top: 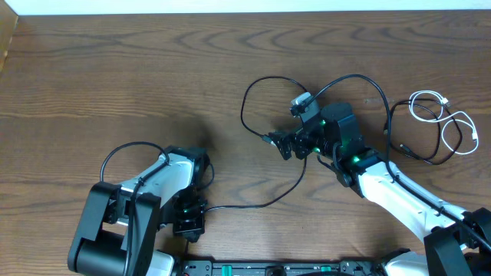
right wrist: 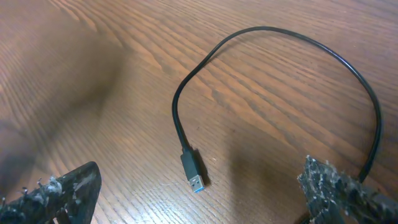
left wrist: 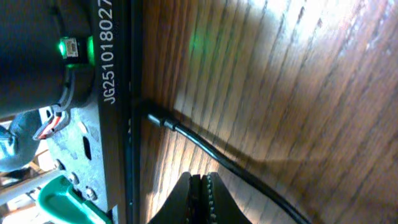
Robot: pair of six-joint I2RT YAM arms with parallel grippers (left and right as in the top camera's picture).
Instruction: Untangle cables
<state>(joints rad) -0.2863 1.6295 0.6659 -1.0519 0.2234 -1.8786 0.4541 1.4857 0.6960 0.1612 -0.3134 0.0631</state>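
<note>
A black cable (right wrist: 267,31) loops over the wood table, and its blue-tipped USB plug (right wrist: 193,170) lies flat between my right gripper's fingertips (right wrist: 62,193). My right gripper (top: 284,146) is open above that plug (top: 268,139) and holds nothing. The same black cable (top: 257,203) runs on from under the right arm toward my left gripper (top: 189,221). The left gripper (left wrist: 200,199) is shut and empty, with that black cable (left wrist: 205,148) lying just beside it, apart. A white cable (top: 443,115) lies looped over a black cable (top: 418,153) at the far right.
The left arm's base plate (left wrist: 115,81) and the table's front edge lie close to the left gripper. The right arm (top: 399,195) stretches across the right front. Bare wood (top: 138,84) fills the left and back of the table.
</note>
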